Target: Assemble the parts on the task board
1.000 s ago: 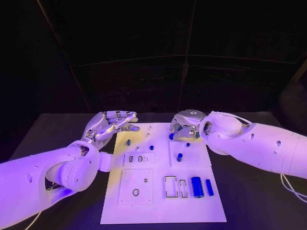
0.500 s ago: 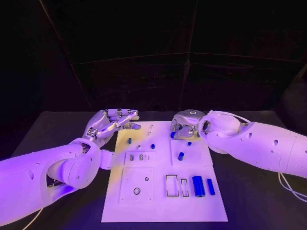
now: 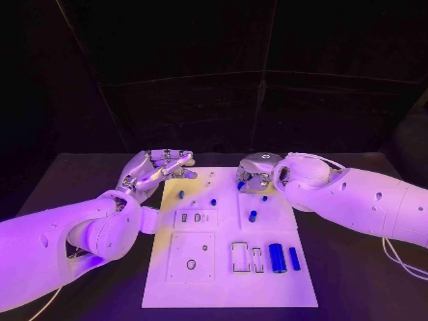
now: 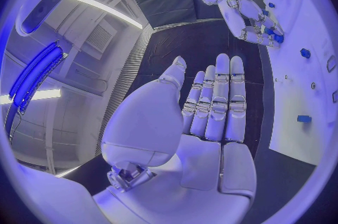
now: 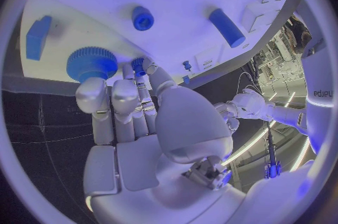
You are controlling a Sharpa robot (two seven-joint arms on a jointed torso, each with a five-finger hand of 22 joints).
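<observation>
The task board [image 3: 229, 267], a flat white rectangular plate, lies in the lower middle of the head view on the black table [image 3: 368, 281]. Its surface is cut with shallow recesses. A framed rectangular slot [image 3: 239, 258] at lower centre looks unfilled, and just right of it a narrower slot [image 3: 257, 260] sits beside a thick blue cylinder [image 3: 277, 258] and a thinner blue bar [image 3: 294, 258], both lying lengthwise. Higher up, a short blue peg [image 3: 253, 215] lies near the middle, with smaller blue pieces [image 3: 181, 194] toward the board's far end.

The left hand [image 3: 158, 167], silver and jointed, hovers at the board's upper left corner. The left wrist view shows its fingers [image 4: 218, 100] straight and side by side, palm bare, holding nothing.

The right hand [image 3: 257, 172] is curled down over the board's far right edge. From the head view its grasp is hard to read, but the right wrist view shows the fingertips [image 5: 138, 69] closed around a small blue part [image 5: 138, 65]. That view also brings out a ribbed, knurled blue knob [image 5: 92, 63] just beside the fingers, a round blue stud [image 5: 143, 18], a smooth blue cylinder [image 5: 227, 27], and a flat blue block [image 5: 37, 37] on the board's white face.
</observation>
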